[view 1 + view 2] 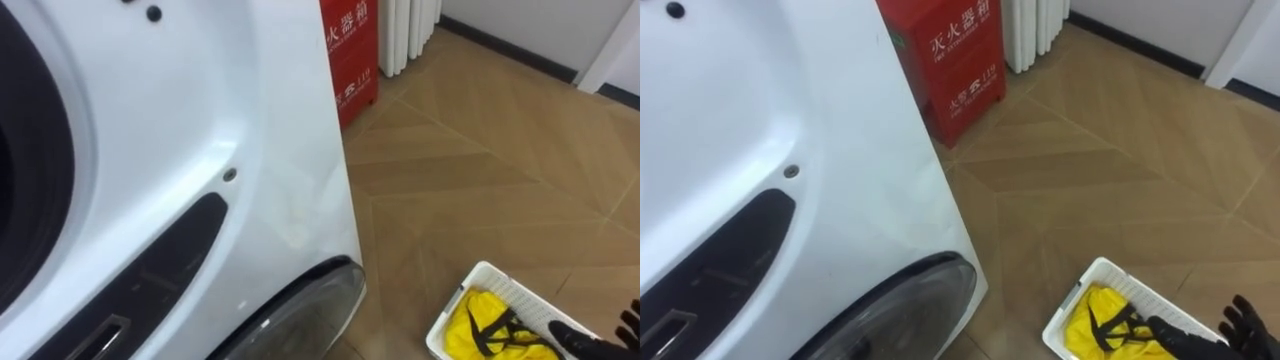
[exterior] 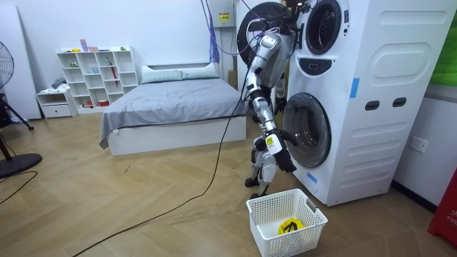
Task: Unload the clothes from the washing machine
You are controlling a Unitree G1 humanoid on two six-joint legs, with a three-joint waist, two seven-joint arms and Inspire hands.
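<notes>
the robot stands facing the tall white front-loading washing machine (image 1: pixel 250 150). its right hand (image 1: pixel 1243 318) hangs low, fingers spread and loose, with nothing pinched between them as far as shows. just below and to the hand's left sits the white plastic mesh laundry basket (image 1: pixel 1080 300), and the yellow garment with black trim (image 1: pixel 485 325) lies inside it, close by the fingertips. this looks like the dropping-off step, with one piece delivered. the next move calls for lifting the hand clear of the basket rim, swinging it up and leftward to a drum opening, and reaching in for more cloth.
</notes>
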